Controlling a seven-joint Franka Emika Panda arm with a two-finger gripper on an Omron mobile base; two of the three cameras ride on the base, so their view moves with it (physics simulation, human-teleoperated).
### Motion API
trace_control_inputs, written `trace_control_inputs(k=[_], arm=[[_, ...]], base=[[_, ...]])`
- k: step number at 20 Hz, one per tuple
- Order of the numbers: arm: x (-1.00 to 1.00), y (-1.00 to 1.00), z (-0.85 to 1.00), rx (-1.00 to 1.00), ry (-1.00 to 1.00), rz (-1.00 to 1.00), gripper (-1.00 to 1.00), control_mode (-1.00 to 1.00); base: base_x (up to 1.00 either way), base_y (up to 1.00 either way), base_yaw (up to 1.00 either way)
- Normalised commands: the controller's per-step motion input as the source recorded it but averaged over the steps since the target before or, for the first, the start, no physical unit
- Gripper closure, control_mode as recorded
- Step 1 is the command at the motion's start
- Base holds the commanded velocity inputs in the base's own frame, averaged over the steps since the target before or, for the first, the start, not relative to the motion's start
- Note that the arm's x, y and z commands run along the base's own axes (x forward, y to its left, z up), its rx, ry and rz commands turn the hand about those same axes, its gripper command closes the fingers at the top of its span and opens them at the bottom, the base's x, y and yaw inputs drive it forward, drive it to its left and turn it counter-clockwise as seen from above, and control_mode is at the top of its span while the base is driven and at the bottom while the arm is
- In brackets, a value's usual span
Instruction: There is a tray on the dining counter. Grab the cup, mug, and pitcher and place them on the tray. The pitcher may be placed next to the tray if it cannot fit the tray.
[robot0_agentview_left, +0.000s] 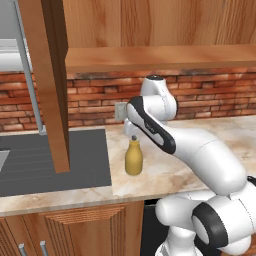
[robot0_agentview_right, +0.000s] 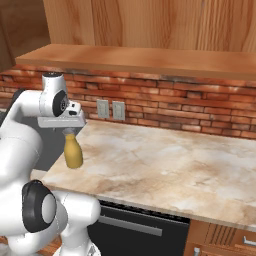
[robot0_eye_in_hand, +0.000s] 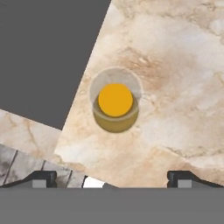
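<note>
The end effector (robot0_eye_in_hand: 112, 177) hangs wide open directly above the pitcher (robot0_eye_in_hand: 115, 105), which stands upright on the marble counter (robot0_agentview_right: 165, 165) beside the dark sink (robot0_agentview_left: 50, 160); the right base view adds wall outlets (robot0_agentview_right: 111, 109)

Hidden behind the arm (robot0_agentview_left: 200, 150) in the left base view: the hand itself and part of the wall outlet (robot0_agentview_left: 120, 111) above the pitcher (robot0_agentview_left: 133, 157). Cut off by the left edge beside the pitcher: the dark sink (robot0_agentview_left: 55, 160). From straight above in the hand view, only the pitcher's top and shoulder visible; its body concealed. Cropped by the right edge: the surface (robot0_agentview_right: 165, 165).
</note>
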Motion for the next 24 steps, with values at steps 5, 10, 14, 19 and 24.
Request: trace_control_inputs(k=[5, 10, 14, 19, 24], arm=[[0.11, 0.01, -0.13, -0.04, 0.00, 0.00, -1.00, -1.00], [0.13, 0.00, -0.06, -0.01, 0.00, 0.00, -1.00, -1.00], [0.16, 0.00, -0.08, 0.00, 0.00, 0.00, -1.00, -1.00], [0.14, 0.00, -0.10, 0.00, 0.00, 0.00, -1.00, -1.00], [0.06, 0.00, -0.06, 0.00, 0.00, 0.00, -1.00, -1.00]], base=[[0.00, 0.00, 0.00], [0.00, 0.00, 0.00], [0.00, 0.00, 0.00], [0.00, 0.00, 0.00], [0.00, 0.00, 0.00]])
